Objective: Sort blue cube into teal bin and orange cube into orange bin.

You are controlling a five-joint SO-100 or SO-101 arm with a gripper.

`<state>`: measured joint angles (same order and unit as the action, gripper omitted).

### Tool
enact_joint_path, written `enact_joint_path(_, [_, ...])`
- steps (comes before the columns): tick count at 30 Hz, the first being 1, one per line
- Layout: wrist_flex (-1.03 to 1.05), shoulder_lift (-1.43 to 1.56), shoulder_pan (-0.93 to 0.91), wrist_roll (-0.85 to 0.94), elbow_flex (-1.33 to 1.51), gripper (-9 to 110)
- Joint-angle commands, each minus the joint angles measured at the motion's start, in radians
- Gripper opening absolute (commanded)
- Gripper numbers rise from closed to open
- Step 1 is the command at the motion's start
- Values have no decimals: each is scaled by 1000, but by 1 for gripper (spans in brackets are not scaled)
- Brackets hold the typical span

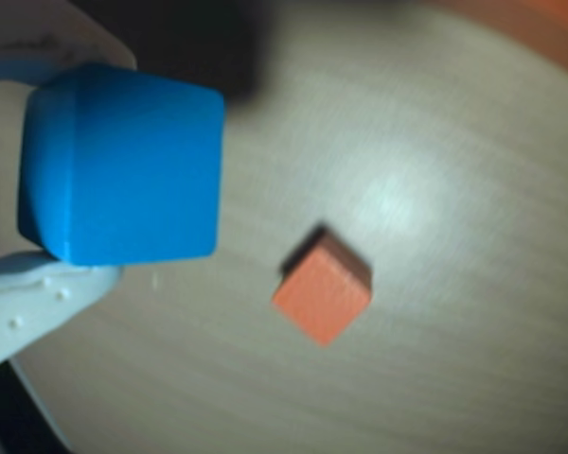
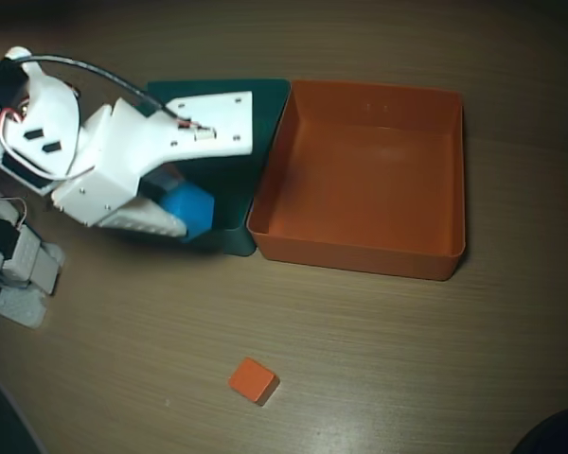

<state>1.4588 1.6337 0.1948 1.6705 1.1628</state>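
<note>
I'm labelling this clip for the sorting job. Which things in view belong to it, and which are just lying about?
Part of the job:
- blue cube, held in the claw
- teal bin
- orange cube, loose on the table
- orange bin, nothing in it

Just lying about:
- nothing else but the wooden table

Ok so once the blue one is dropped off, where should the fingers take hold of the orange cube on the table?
Come straight down from above on the orange cube and close on two opposite flat sides. It lies flat and alone on the table, turned diagonally in the overhead view, so rotate the wrist to match its faces, not its corners.
</note>
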Motion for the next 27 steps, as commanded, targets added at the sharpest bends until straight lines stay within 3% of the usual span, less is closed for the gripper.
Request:
enact_joint_path(1, [-6,100,124,-89,20,-6])
enact_joint_path(10, [-20,104,318,-129,256,-6])
enact_joint_path(27, [-25,54,397,-130,341,-6])
